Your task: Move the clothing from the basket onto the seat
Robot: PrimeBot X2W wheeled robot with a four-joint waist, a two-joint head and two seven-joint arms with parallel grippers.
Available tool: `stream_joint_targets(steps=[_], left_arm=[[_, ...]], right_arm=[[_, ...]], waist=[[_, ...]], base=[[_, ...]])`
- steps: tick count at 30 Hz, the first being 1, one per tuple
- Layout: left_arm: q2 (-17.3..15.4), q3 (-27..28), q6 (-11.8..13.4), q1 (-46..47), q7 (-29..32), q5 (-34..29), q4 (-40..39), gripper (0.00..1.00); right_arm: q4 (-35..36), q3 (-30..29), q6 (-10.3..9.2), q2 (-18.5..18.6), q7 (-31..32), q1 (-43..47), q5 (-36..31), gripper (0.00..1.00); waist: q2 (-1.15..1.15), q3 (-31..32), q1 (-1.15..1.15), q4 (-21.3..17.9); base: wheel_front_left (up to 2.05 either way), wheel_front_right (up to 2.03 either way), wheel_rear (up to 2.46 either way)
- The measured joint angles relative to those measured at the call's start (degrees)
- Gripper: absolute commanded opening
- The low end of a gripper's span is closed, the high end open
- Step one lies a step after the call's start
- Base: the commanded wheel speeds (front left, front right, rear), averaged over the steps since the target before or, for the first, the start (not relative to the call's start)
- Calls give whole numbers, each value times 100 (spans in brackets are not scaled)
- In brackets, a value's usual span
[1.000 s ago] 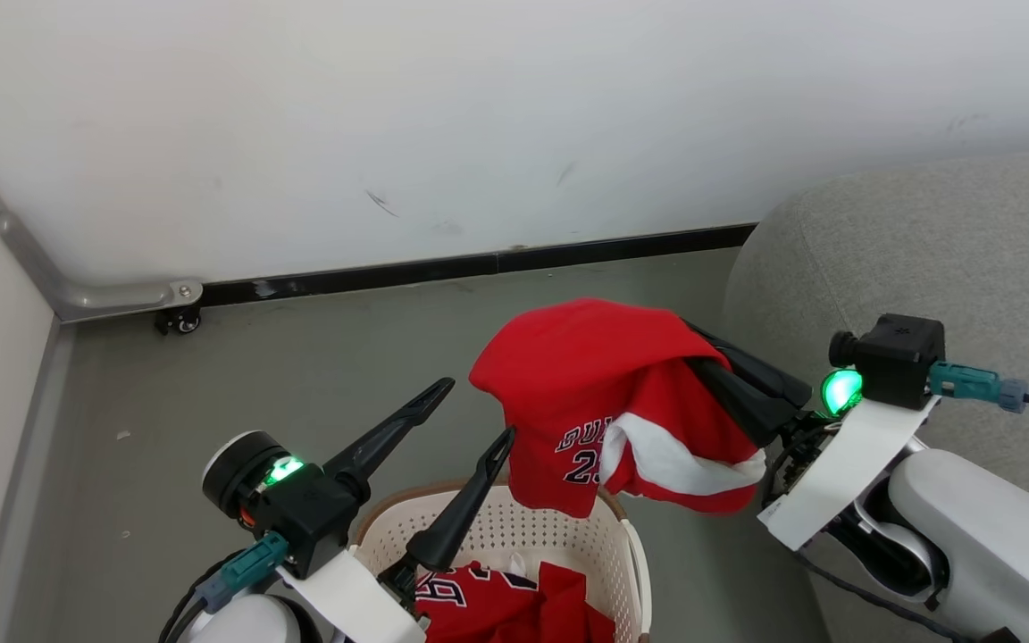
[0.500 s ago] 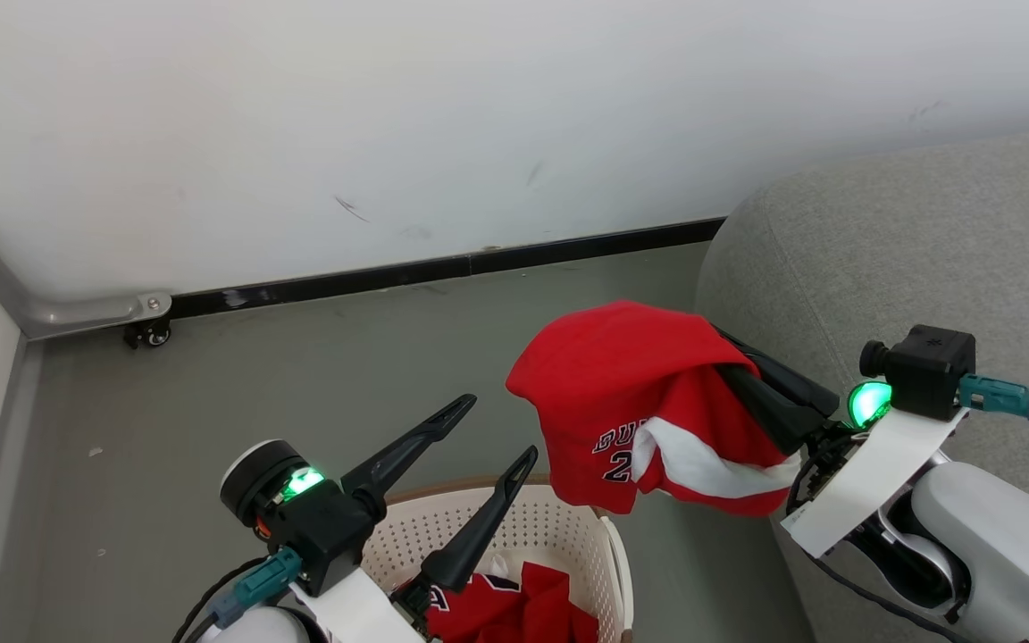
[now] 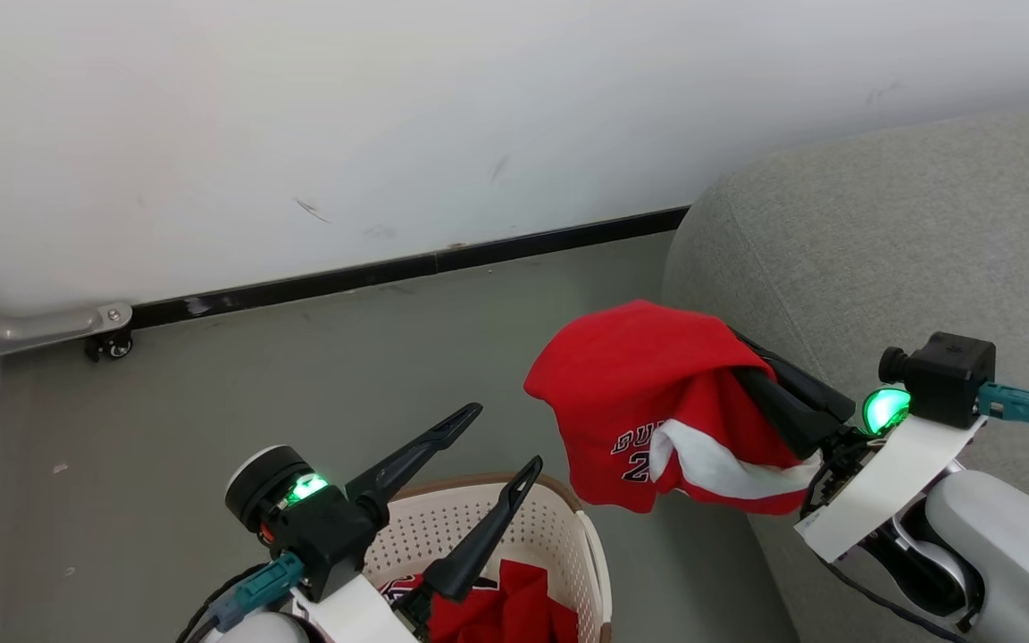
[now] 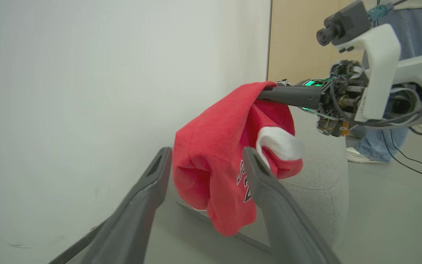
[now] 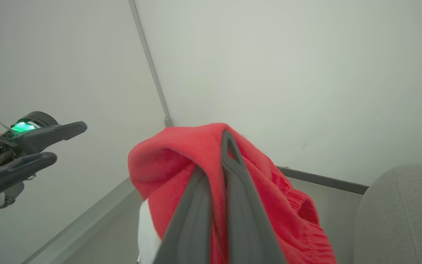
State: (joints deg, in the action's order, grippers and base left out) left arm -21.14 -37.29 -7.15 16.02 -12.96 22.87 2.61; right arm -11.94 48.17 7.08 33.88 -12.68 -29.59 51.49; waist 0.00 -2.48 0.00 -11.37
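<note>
1. Clothing [image 3: 639, 393] hangs in mid-air in front of the widest surfaces; a pale wall [image 3: 389, 134] with a black skirting strip stands behind it, and a grey floor [image 3: 255, 375] lies below.
2. On the robot's right stands the seat [image 3: 881, 250], a light grey upholstered block with a rounded corner; nothing red lies on the part in view.
3. In the left wrist view a person's leg [image 4: 394, 121] in blue jeans and a white shoe stands on the floor beyond the seat.
4. The basket [image 3: 568, 536] sits on the floor at the lower edge of the head view, cream with perforated walls and a brown rim; a crumpled red garment [image 3: 514, 607] lies inside it.
5. The lifted red jersey is draped over dark fingers, above the floor between basket and seat, just beside the seat's corner; I cannot tell whether it touches the seat; a white-trimmed fold and part of the navy lettering face the basket.
6. The right claw [image 5: 214, 172] is closed, its two fingers nearly together with the red cloth pinched between and draped over them.
7. The left claw [image 3: 504, 436] is above the basket, fingers spread wide and holding nothing.
8. A small caster [image 3: 108, 346] sits under a metal rail at the wall's foot.
</note>
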Motion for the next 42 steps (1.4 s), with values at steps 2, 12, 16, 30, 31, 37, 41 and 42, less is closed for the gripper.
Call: stream_joint_targets(steps=[2, 12, 16, 30, 31, 37, 41, 42], left_arm=[[-2, -10, 0, 3, 0, 26, 0, 100], [-9, -74, 0, 23, -1, 70, 13, 100], [-8, -104, 0, 52, -16, 71, 26, 100], [-8, -182, 0, 133, -27, 170, 110, 100], [-8, -185, 0, 143, -32, 170, 118, 100], [4, -202, 0, 164, -53, 179, 159, 100], [9, -202, 0, 179, -63, 207, 175, 100], [9, -201, 0, 194, -65, 207, 177, 100]], right_arm=[[-2, -19, 0, 20, -1, 47, 0, 0], [4, -198, 0, 38, -43, 177, 0, 0], [16, -304, 0, 44, -44, 279, 0, 0], [29, -613, 0, 43, -98, 576, -10, 0], [27, -645, 0, 43, -98, 607, -10, 0], [29, -786, 0, 46, -99, 659, -18, 0], [31, -869, 0, 46, -100, 745, -19, 0], [32, -886, 0, 47, -100, 745, -19, 0]], waist=[[0, -11, 0, -45], [0, -55, 0, -263], [0, -70, 0, -369], [0, -103, 0, -789], [0, -106, 0, -822], [0, -134, 0, -1023], [0, -165, 0, -1155], [0, -174, 0, -1186]], base=[[0, 0, 0], [0, 0, 0], [0, 0, 0], [0, 0, 0], [0, 0, 0], [0, 0, 0], [0, 0, 0], [0, 0, 0]])
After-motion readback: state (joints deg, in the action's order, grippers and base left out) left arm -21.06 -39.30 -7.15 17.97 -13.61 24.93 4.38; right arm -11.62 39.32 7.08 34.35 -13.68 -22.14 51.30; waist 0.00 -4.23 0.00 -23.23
